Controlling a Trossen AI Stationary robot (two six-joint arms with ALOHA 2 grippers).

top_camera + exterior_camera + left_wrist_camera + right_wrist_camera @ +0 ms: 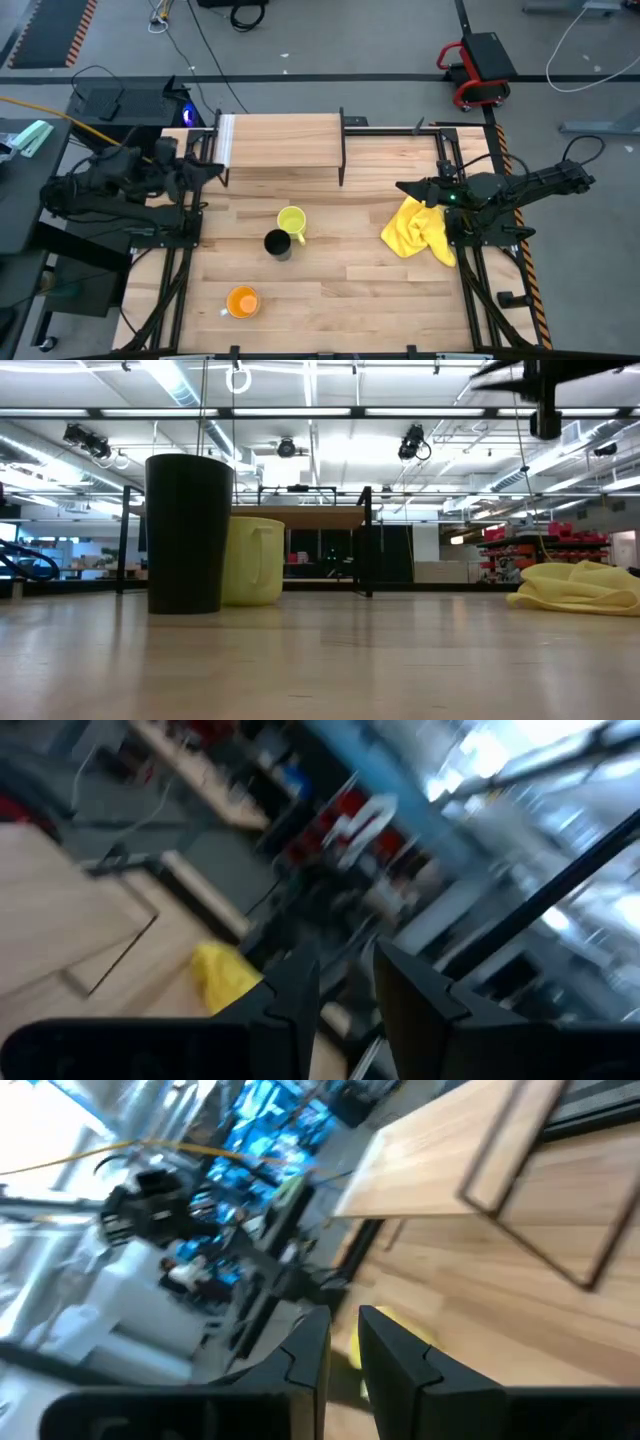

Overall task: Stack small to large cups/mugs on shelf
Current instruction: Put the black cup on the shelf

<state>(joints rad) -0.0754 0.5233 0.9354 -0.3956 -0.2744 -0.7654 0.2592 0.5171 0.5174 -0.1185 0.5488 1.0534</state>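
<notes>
- The left claw [218, 170] hangs at the counter's left edge, fingers [290, 995] a narrow gap apart, grasping nothing.
- The right claw [402, 187] hangs over the yellow cloth [420, 230], likewise slightly parted and empty.
- Counter [350, 290]: holds everything.
- Shelf [283, 140]: at the far edge, bare.
- Yellow-green cup [291, 220] touches the black cup [277, 243], mid-counter.
- Orange cup [242, 301] stands apart, nearer the front.

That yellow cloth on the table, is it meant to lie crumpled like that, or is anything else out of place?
The yellow cloth lies bunched up near the right gripper, not folded. All three cups stand upright on the table, nothing spilled. The shelf holds none of them.
</notes>
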